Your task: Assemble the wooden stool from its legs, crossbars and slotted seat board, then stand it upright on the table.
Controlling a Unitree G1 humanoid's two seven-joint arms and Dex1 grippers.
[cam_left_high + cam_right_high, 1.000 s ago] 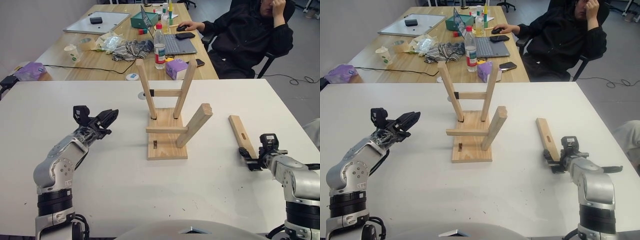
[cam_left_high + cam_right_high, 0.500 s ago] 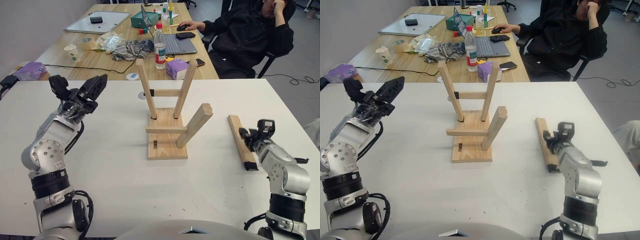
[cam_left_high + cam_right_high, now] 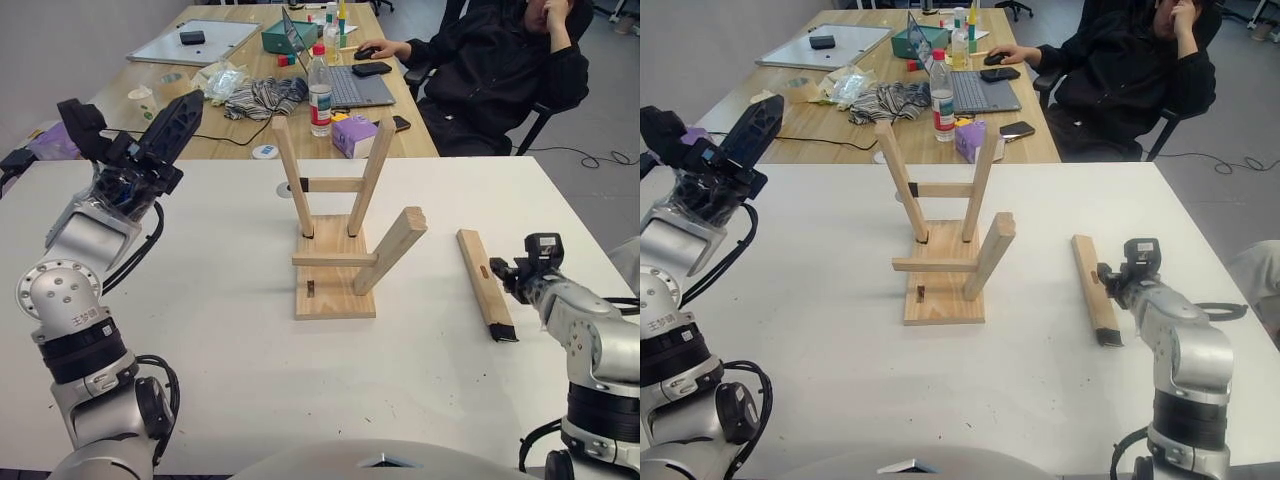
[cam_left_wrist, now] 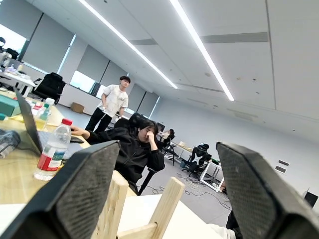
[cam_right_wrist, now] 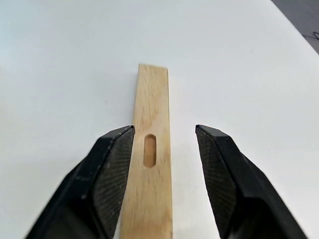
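Observation:
The stool stands upside down mid-table: the seat board (image 3: 335, 292) lies flat, two legs (image 3: 290, 175) rise from it joined by a crossbar (image 3: 335, 185), and a third leg (image 3: 392, 248) leans at an angle with a second crossbar (image 3: 330, 259). A loose slotted leg (image 3: 484, 282) lies flat to the right. My right gripper (image 3: 506, 272) is low beside its middle, open; in the right wrist view my right gripper (image 5: 164, 130) straddles the loose leg (image 5: 151, 199) without touching it. My left gripper (image 3: 178, 118) is raised high at the left, open and holding nothing.
Behind the white table (image 3: 200, 330) stands a wooden desk (image 3: 180, 120) with a water bottle (image 3: 319, 92), a laptop (image 3: 345, 85), a tissue box (image 3: 352, 136) and a cloth. A person sits at its right end. A small round disc (image 3: 284, 190) lies near the stool.
My left arm has risen from the table and swung up to the left. My right gripper has moved from the loose leg's near end up alongside its middle.

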